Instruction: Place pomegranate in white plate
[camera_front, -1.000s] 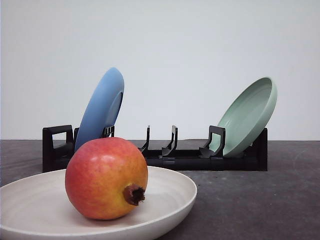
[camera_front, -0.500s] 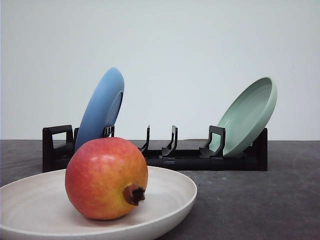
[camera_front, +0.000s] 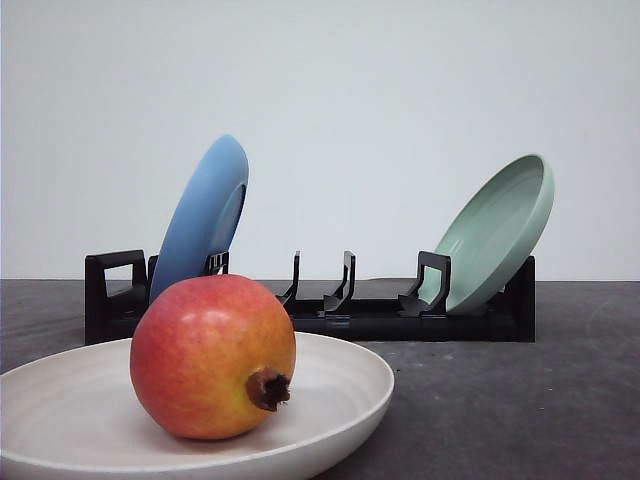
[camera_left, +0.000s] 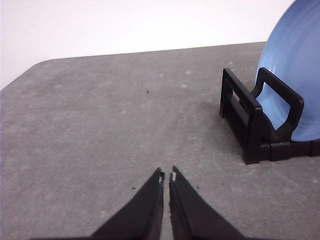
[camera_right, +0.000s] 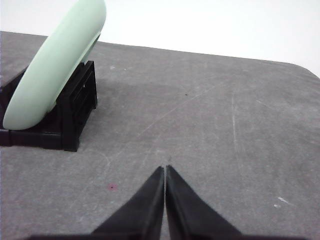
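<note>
Front view puts the pomegranate (camera_front: 213, 357) squarely inside the white plate (camera_front: 340, 400), resting on the dish's shallow floor with its dark calyx stub turned toward the camera — it sits free, nothing holding it, so the placement looks finished. Behind the white plate stands a black dish rack (camera_front: 340, 305) on the grey table (camera_front: 500, 400); a blue plate (camera_front: 200, 215) leans in the rack's left end and a mint-green plate (camera_front: 497, 232) leans in its right end, each propped by the slots.

Left wrist view shows the left tool (camera_left: 166, 176) with its fingers brought together, gripping nothing, over bare table beside the rack's blue-plate end. Right wrist view shows the right tool (camera_right: 165, 170) likewise closed and empty beside the rack's green-plate end. Both tools appear well apart from the pomegranate — parked, I judge, because nothing remains to carry.
</note>
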